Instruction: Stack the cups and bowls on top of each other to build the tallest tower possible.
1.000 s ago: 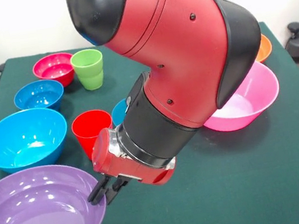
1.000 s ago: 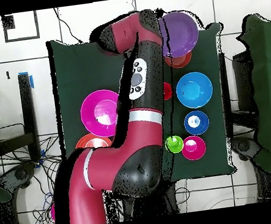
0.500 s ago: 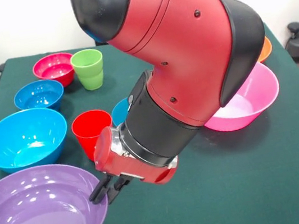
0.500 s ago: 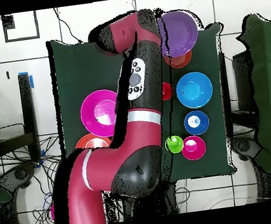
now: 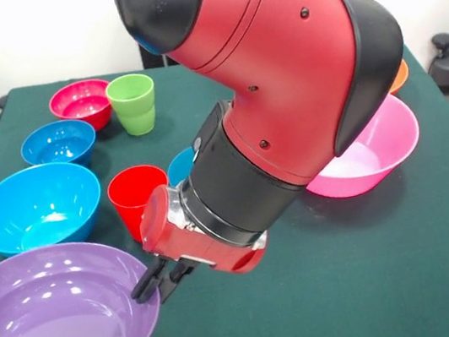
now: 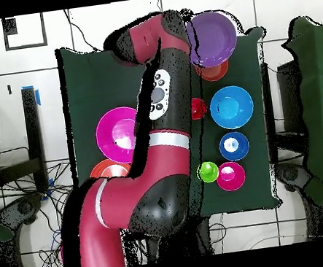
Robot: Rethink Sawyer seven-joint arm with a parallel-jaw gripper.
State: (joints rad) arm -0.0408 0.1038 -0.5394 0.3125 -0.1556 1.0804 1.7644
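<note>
My gripper [image 5: 151,284] is shut on the right rim of the big purple bowl [image 5: 54,332] at the table's near left and holds it slightly tilted. In the overhead view the purple bowl [image 6: 214,37] overlaps an orange bowl [image 6: 214,71], and the arm hides the gripper. The red cup [image 5: 135,195] stands just behind the gripper. The green cup [image 5: 134,102] stands further back beside the small magenta bowl [image 5: 80,102]. The huge hot-pink bowl [image 5: 375,149] sits to the right behind the arm, holding no other bowl.
A large light blue bowl [image 5: 36,208] and a smaller blue bowl [image 5: 58,143] stand along the left side. Another small blue bowl [image 5: 180,167] peeks out behind the arm. An orange bowl [image 5: 397,73] lies at the far right edge.
The purple bowl has risen a little in the gripper's hold, and the arm has shifted slightly up and to the right. The other bowls and cups have not moved.
</note>
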